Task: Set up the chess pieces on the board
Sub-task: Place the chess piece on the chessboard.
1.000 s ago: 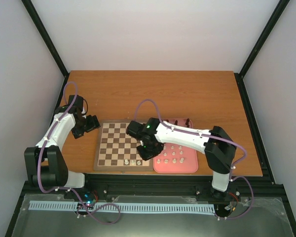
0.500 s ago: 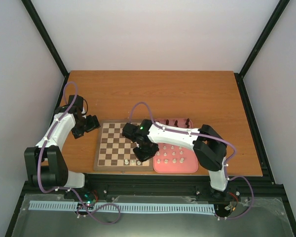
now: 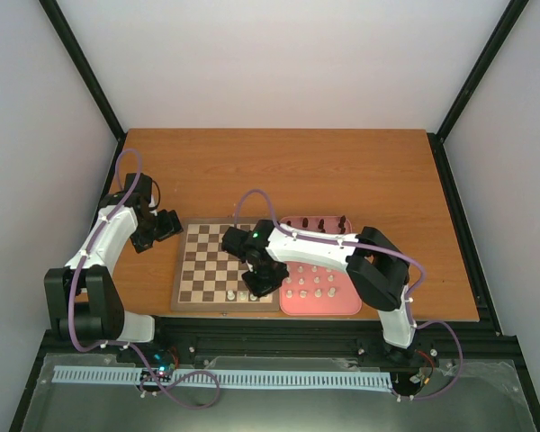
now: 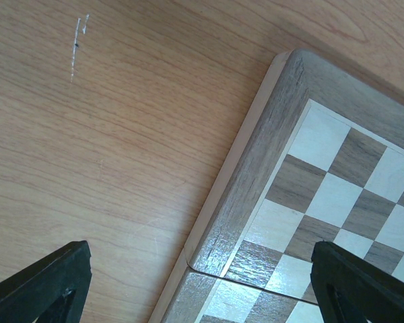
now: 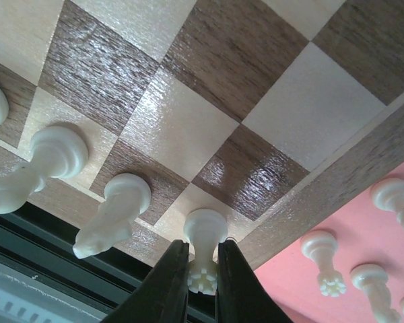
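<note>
Pinches cream-white crenellated chess piece (image 5: 205,229) in right tool (image 5: 202,270) on near corner of checked wooden board (image 5: 209,141); holds left tool (image 4: 202,286) spread, empty, over another corner.

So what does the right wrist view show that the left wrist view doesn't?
Right wrist only: the right fingers shut on a cream piece standing on a light edge square, three more cream pieces beside it, and the pink tray. Left wrist only: bare table, the left fingers spread apart, no pieces. Both: the board.

Wooden table (image 3: 342,171) carries the board (image 3: 198,270) and pink tray (image 3: 346,303)
</note>
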